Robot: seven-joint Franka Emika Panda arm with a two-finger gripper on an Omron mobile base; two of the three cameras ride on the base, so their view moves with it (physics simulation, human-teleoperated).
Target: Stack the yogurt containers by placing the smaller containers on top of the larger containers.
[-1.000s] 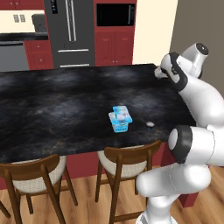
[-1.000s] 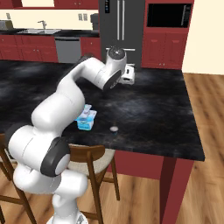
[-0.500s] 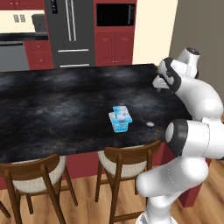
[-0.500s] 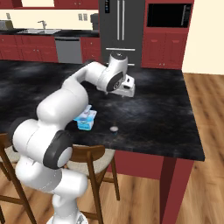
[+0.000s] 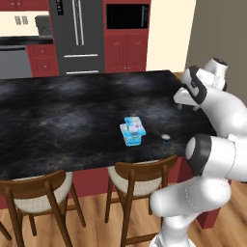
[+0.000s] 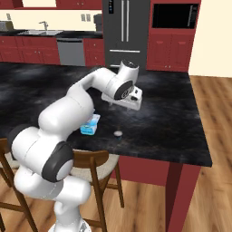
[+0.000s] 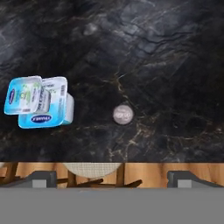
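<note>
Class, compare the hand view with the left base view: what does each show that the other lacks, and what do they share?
Hand view alone: a straight-down look at the printed lids of the yogurt containers, and the tips of the open gripper at the bottom.
Left base view alone: the fridge, the microwave and the white arm reaching over the counter's right end.
Shared: the black counter, the two containers pressed together, the small disc to their right, a chair at the near edge, and wood floor.

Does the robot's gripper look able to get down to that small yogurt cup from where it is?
Probably yes: the gripper hangs above the counter, and nothing stands between it and the small cup.
</note>
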